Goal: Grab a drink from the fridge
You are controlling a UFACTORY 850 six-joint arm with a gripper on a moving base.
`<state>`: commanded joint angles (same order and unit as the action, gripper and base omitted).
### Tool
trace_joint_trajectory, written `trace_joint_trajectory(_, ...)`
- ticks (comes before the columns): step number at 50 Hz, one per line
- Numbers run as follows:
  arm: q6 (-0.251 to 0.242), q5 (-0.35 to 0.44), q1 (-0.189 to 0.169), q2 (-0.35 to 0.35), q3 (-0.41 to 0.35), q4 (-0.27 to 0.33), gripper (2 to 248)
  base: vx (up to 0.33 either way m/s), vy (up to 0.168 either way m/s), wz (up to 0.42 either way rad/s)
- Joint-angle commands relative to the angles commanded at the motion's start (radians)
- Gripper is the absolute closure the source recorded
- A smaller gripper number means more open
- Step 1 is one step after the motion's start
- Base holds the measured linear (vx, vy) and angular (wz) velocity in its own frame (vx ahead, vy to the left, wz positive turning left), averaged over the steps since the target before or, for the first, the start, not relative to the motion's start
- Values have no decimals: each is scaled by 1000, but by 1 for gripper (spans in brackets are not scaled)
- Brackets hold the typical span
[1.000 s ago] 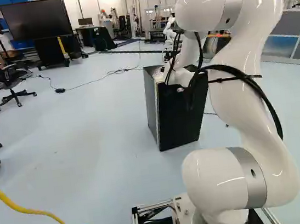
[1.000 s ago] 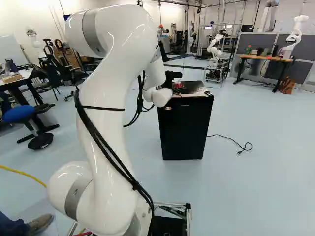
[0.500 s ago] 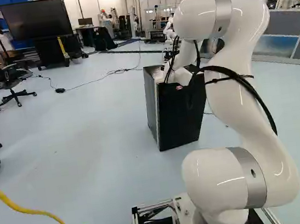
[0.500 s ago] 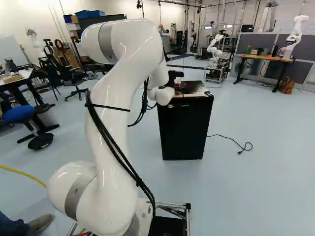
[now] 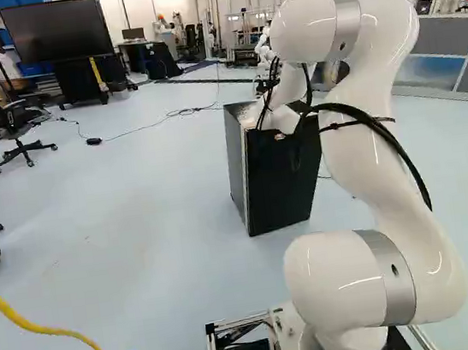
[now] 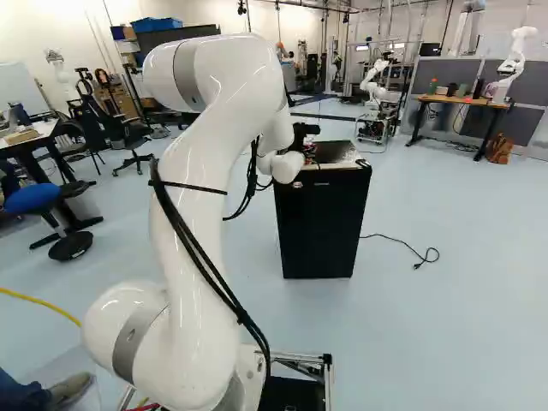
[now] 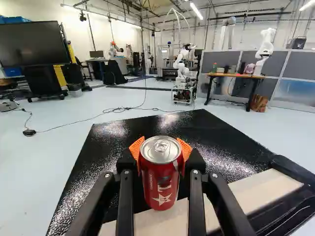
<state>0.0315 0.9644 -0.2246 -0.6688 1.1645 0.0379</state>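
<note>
At the top of the black fridge (image 6: pixel 322 223) in the right base view, my gripper (image 6: pixel 306 131) shows as a small dark shape beside the white wrist. In the wrist view the gripper (image 7: pixel 161 152) is shut on a red drink can (image 7: pixel 161 187), one orange pad against each side. The can stands upright with its silver lid level with the pads. The fridge's glossy black top (image 7: pixel 216 132) and the pale strip along its edge lie behind and under the can. Whether the can's base touches that surface, I cannot tell. The fridge's front appears closed.
A power cable (image 6: pixel 398 247) lies on the floor beside the fridge. Farther off stand a wooden table (image 7: pixel 235 75), another robot (image 7: pixel 183 81) and a large screen (image 5: pixel 49 32). A yellow cable (image 5: pixel 69 333) crosses the floor near the base.
The arm's upper part has come down and shifted, leftward in the left base view and rightward in the right one, mostly in the first half second. Base and fridge have stayed still.
</note>
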Motion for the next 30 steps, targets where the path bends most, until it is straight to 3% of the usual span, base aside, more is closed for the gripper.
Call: trace_joint_trajectory(30, 0, 0, 0, 47, 0, 0, 151, 0, 0, 0)
